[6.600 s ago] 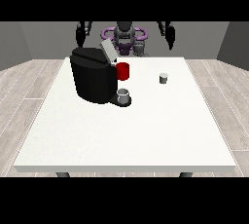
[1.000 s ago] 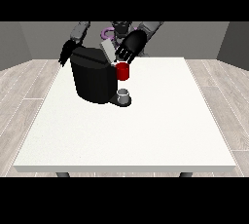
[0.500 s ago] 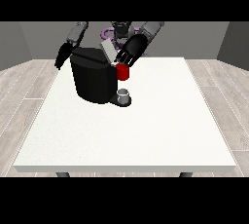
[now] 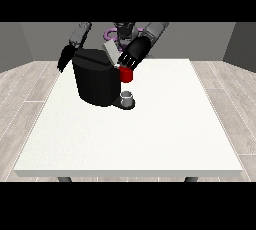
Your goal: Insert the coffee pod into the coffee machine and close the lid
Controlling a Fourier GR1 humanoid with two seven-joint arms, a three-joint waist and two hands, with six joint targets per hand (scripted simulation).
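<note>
Hand at the view's right (image 4: 132,57) is over the top front of the machine (image 4: 97,81), fingertips pointing down at the lid (image 4: 111,52) and the red part (image 4: 126,74) just below them. Lid is a grey flap, tilted up, just left of that hand and touching or nearly touching it. Can't tell how far the fingers are curled or whether they hold anything. Pod isn't separately visible: it may be under that hand or in the machine, can't tell which.

Hand at the view's left (image 4: 65,59) hangs beside the machine's back upper corner, fingers pointing down; open or curled can't be made out, contact with the machine unclear.

Small grey cup (image 4: 127,97) sits on the machine's base, below the right-side hand. Table (image 4: 165,134) is white.
</note>
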